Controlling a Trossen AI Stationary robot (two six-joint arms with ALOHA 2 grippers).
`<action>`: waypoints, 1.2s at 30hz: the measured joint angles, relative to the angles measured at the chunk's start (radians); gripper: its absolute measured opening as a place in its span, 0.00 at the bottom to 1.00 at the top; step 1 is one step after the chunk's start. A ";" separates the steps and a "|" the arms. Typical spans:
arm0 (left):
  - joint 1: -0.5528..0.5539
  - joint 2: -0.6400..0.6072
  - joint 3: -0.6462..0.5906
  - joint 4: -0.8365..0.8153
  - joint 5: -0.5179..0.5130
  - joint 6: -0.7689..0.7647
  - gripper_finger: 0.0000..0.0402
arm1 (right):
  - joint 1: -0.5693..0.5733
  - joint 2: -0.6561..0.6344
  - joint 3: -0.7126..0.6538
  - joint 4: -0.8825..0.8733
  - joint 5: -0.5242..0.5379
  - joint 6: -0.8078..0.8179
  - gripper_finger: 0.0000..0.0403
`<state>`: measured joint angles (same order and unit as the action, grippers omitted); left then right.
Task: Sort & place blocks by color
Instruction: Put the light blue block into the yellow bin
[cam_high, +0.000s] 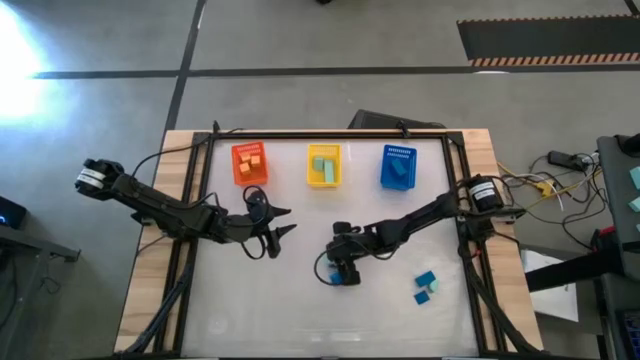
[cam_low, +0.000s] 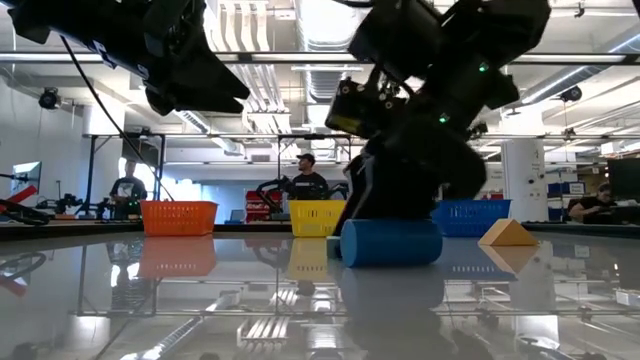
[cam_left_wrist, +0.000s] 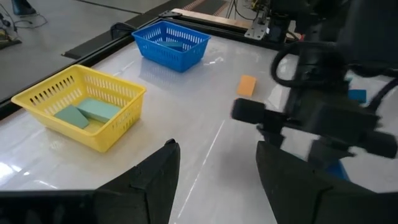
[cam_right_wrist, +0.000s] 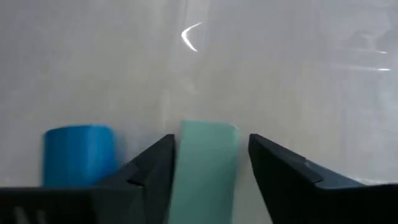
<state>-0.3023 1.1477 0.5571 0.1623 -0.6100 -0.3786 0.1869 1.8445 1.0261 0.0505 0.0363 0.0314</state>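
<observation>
three bins stand in a row at the 12 o'clock side of the table (cam_high: 250, 310): one orange bin (cam_high: 250, 163), one yellow bin (cam_high: 324, 166), one blue bin (cam_high: 398, 167). the orange bin holds orange blocks; the count is not clear from above. the yellow bin holds two pale teal blocks (cam_left_wrist: 87, 113). the blue bin holds at least one blue block.

the right gripper (cam_right_wrist: 208, 163) is low over the table centre, fingers parted and straddling one pale teal block (cam_right_wrist: 207, 167). the fingers stand on either side of it; contact cannot be confirmed. one blue cylinder-shaped block (cam_right_wrist: 79, 154) lies just beside it on the table.

at 4 o'clock of the right gripper, three loose blocks lie close together: two blue (cam_high: 427, 279), and one pale teal (cam_high: 423, 296). one orange block (cam_left_wrist: 247, 86) shows on the table in the left wrist view.

the left gripper (cam_high: 283, 222) hangs at 9 o'clock of table centre, fingers spread wide and empty.
</observation>
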 joint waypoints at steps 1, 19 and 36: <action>0.000 0.000 0.000 0.006 -0.001 0.000 0.49 | -0.009 0.000 0.001 -0.001 0.006 -0.005 0.43; 0.021 -0.038 0.004 0.200 -0.317 0.545 0.49 | -0.132 -0.108 0.224 -0.395 0.083 -0.181 0.29; 0.065 -0.211 -0.055 0.239 -0.315 0.715 0.49 | -0.554 -0.086 0.438 -0.413 -0.073 -0.294 0.29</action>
<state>-0.2369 0.9363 0.5023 0.4011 -0.9250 0.3365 -0.3670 1.7587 1.4646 -0.3620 -0.0366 -0.2621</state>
